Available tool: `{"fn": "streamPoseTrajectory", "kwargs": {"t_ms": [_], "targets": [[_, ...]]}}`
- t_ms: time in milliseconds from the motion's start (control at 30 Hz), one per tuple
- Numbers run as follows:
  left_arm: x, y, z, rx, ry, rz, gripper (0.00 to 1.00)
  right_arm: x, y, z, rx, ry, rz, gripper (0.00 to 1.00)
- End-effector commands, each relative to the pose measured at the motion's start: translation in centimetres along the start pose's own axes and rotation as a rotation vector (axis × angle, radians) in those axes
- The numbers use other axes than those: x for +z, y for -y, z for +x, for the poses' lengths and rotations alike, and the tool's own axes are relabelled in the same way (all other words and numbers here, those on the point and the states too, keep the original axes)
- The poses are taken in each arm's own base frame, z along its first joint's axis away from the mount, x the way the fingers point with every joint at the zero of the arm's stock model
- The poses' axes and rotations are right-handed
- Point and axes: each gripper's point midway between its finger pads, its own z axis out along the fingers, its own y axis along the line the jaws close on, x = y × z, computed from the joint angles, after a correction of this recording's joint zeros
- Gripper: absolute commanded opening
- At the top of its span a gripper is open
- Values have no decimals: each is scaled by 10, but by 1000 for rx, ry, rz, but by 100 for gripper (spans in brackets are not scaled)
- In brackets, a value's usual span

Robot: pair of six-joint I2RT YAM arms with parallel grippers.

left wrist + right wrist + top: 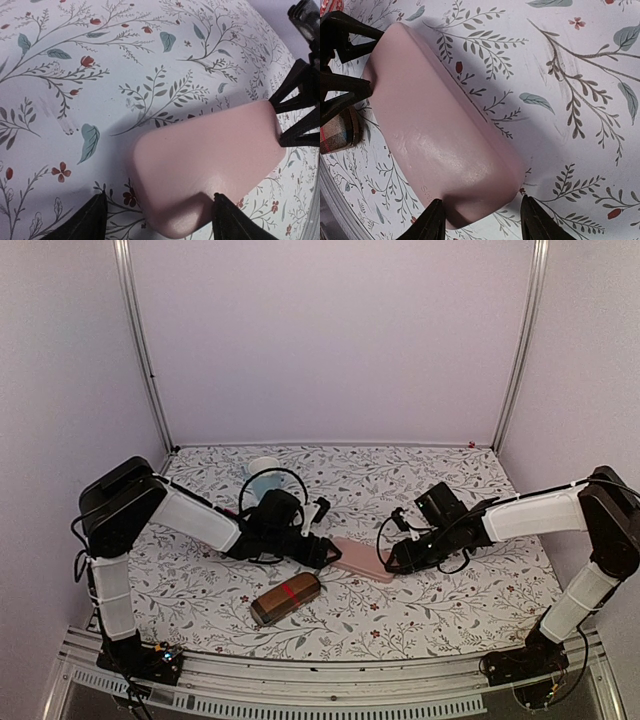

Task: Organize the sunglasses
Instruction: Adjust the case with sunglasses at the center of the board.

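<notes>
Flowers and leaves are printed all over the table, and plain pale walls stand around it. A pink case lies flat near the middle, between the two arms. It is closed.

From the left, the left gripper reaches one end of the pink case. In its own camera that end sits between its two black fingers. One finger is right at the case and the other is a bit away from it, so the fingers are spread and not squeezing.

From the right, the right gripper is at the other end. Its fingers sit tight against both sides of the case and hold it.

A brown case with a red band lies closer to the arm bases, just beside the pink case and not touching it. No gripper is on it.

I cannot tell where the sunglasses are. None of the three views shows them clearly.
</notes>
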Motion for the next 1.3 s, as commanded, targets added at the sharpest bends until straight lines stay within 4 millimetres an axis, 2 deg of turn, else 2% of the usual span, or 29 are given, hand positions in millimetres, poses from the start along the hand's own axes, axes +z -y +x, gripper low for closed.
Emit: {"fn": "streamPoseTrajectory", "kwargs": {"t_ms": [0,33,133,367,767,833,1000,1033,1267], "targets": [[-5,-15,51,-25,-137,-78,72,-9,0,-2,-7,7,-16,52],[-6,-16,52,-29,-139,-79,72,-10,-1,-3,-5,12,-25,52],[-18,-3,32,-33,-82,-46,72,-13,-4,-7,-4,15,-47,53],[-29,19,19,-58,-29,57,74,-14,-4,-7,1,18,-54,56],[-14,25,2,-50,-12,92,75,-15,-7,-1,16,12,-74,60],[-10,27,2,-50,-19,108,74,-16,-6,-1,17,16,-72,59],[-8,51,5,-24,-50,190,71,-19,-6,-5,15,27,-62,60],[0,51,18,-25,-87,194,70,-19,-5,-6,12,30,-60,60],[-2,103,39,101,-149,361,69,-31,7,-15,24,57,-14,60]]}}
